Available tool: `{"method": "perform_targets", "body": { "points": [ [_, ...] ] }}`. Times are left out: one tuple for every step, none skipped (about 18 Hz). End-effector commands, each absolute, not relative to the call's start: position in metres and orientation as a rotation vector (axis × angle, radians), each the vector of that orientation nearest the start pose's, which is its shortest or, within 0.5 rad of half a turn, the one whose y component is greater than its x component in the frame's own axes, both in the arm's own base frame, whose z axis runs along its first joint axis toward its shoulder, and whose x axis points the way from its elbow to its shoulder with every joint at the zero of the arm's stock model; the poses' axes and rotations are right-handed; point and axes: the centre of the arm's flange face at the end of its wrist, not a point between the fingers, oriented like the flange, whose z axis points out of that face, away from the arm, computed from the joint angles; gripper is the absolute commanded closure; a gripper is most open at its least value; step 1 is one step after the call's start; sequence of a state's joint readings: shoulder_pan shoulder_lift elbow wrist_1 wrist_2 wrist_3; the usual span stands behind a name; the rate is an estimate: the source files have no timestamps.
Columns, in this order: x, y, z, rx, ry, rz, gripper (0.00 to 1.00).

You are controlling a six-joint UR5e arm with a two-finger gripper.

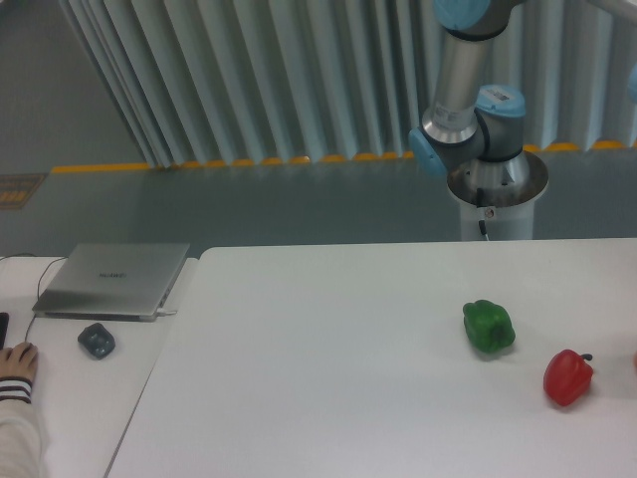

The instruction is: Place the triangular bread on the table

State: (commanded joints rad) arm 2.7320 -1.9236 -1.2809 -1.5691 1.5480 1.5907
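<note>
The triangular bread and my hand are both out of shot, so grip unknown; I judge we're mid-carry. Next: lower onto bare tabletop (328, 349), clear of the green pepper (489, 327).

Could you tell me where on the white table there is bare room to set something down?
The table is bare across its left and middle, from its left edge to the green pepper. The strip behind the peppers is free too. The right front is crowded: the green pepper and red pepper sit close together.
</note>
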Motion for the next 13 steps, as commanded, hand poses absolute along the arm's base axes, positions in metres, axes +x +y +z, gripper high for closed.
{"method": "perform_targets", "body": {
  "points": [
    [-0.525, 0.375, 0.431, -3.034, 0.652, -0.125, 1.0],
    [-0.523, 0.375, 0.431, -3.023, 0.648, -0.137, 1.0],
    [-0.522, 0.376, 0.432, -3.021, 0.652, -0.147, 1.0],
    [-0.521, 0.375, 0.432, -3.022, 0.652, -0.156, 1.0],
    [-0.519, 0.376, 0.432, -3.019, 0.653, -0.164, 1.0],
    [-0.516, 0.379, 0.433, -3.008, 0.657, -0.174, 1.0],
    [-0.511, 0.381, 0.436, -2.994, 0.648, -0.186, 1.0],
    [-0.505, 0.384, 0.439, -2.973, 0.631, -0.207, 1.0],
    [-0.497, 0.389, 0.443, -2.951, 0.609, -0.221, 1.0],
    [-0.489, 0.395, 0.442, -2.952, 0.566, -0.236, 1.0],
    [-0.478, 0.409, 0.441, -2.955, 0.513, -0.254, 1.0],
    [-0.47, 0.418, 0.439, -2.951, 0.483, -0.267, 1.0],
    [-0.466, 0.422, 0.438, -2.955, 0.436, -0.274, 1.0]
  ]
}}
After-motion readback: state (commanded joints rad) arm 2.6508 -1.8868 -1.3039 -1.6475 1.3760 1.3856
